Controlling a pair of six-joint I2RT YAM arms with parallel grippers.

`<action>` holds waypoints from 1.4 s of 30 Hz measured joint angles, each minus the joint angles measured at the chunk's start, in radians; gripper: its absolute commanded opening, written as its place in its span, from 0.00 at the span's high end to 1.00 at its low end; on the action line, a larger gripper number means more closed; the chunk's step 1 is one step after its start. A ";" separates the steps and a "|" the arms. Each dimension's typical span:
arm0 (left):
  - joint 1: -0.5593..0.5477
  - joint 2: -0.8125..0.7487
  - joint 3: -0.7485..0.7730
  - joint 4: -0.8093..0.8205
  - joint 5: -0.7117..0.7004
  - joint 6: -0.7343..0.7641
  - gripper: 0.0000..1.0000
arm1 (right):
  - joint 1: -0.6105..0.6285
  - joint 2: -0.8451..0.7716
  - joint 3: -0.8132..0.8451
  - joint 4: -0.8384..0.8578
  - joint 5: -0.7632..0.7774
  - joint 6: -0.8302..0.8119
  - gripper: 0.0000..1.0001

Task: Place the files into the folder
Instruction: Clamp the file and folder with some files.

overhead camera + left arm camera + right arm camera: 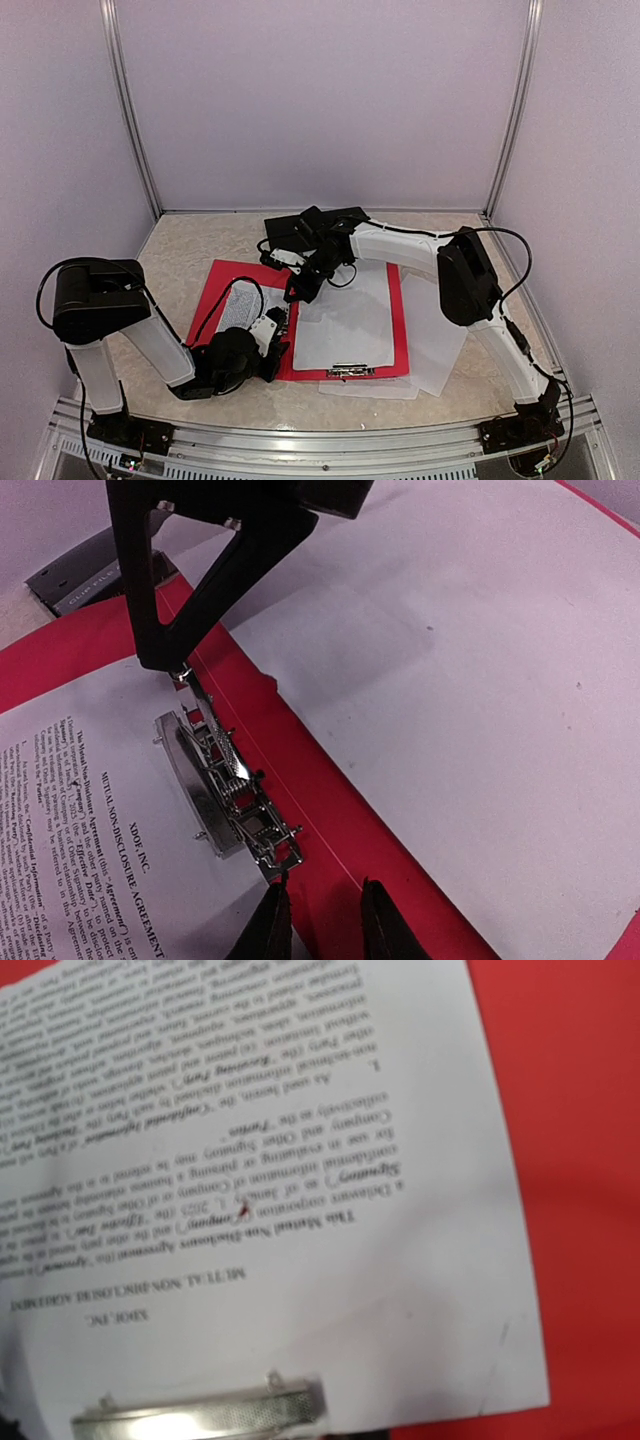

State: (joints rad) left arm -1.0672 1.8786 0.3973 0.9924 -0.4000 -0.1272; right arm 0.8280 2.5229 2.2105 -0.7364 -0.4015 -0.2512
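Printed sheet lies just beside closed right pincer and ajar left pincer.

Overhead cam: bright, soft, even light from above w/ a lilac cast on the walls; faint shadows on the table. Left wrist cam: crisp mid-frame, small glints on the metal clip, soft grey shadow across the blank sheet. Right wrist cam: blurry throughout, text on the printed sheet smeared, esp. top left; folder strongly saturated red.
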 measured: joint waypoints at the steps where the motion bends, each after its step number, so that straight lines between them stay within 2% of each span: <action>1: 0.000 0.000 0.000 0.000 0.000 0.000 0.78 | 0.000 0.002 0.003 -0.001 0.000 0.000 1.00; 15: 0.000 0.000 0.008 -0.012 0.000 0.000 0.78 | 0.002 0.049 0.075 -0.038 0.022 0.006 1.00; 42: 0.000 0.000 0.013 -0.021 0.000 0.000 0.79 | 0.021 0.054 0.074 -0.027 0.084 0.024 1.00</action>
State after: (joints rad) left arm -1.0668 1.8786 0.4107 0.9710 -0.3996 -0.1268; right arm 0.8494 2.5767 2.2848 -0.7631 -0.3180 -0.2276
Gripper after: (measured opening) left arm 0.210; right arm 0.004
